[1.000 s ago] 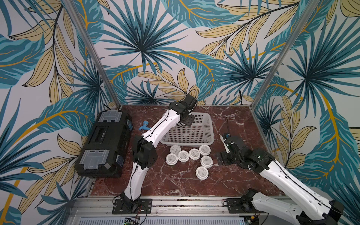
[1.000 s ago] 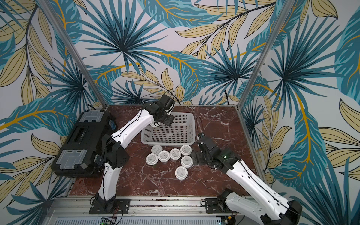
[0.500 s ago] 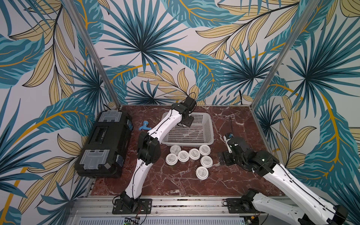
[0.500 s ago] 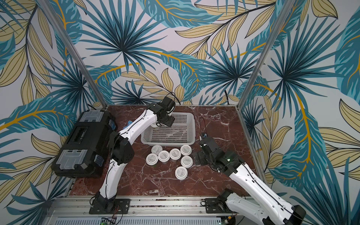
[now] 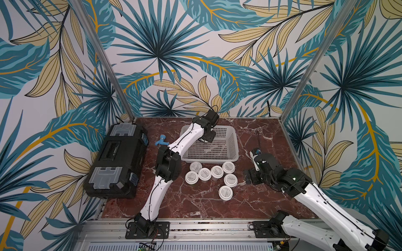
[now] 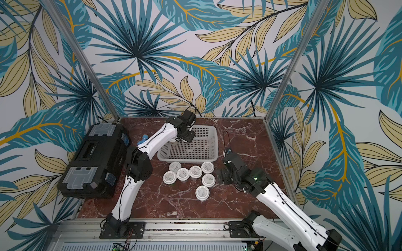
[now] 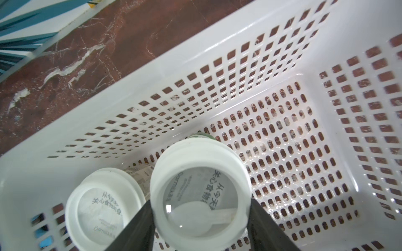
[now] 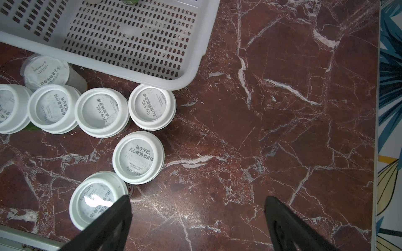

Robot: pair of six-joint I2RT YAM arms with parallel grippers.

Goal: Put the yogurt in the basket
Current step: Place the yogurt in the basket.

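Note:
My left gripper (image 7: 200, 208) is shut on a yogurt (image 7: 200, 187), a white-lidded cup with a green base. It holds the cup inside the pale basket (image 7: 174, 67), at the back left end. I cannot tell whether the cup touches the basket floor. A second yogurt (image 7: 102, 208) stands in the corner beside it. In both top views the left arm covers that end of the basket (image 5: 217, 159). Several more yogurts (image 5: 204, 173) sit clustered on the marble in front of the basket. My right gripper (image 8: 199, 206) hangs open and empty just right of the cluster, one finger over a yogurt lid (image 8: 97, 200).
A large black toolbox (image 5: 117, 160) stands at the left table edge, and a small blue fitting (image 5: 161, 141) lies between it and the basket. A thin black cable (image 5: 258, 139) sticks up from the right gripper's wrist. Metal posts stand at the back corners.
My left arm has stretched further over the basket, taking the held yogurt down inside the walls. The right gripper has drifted only slightly and stays open.

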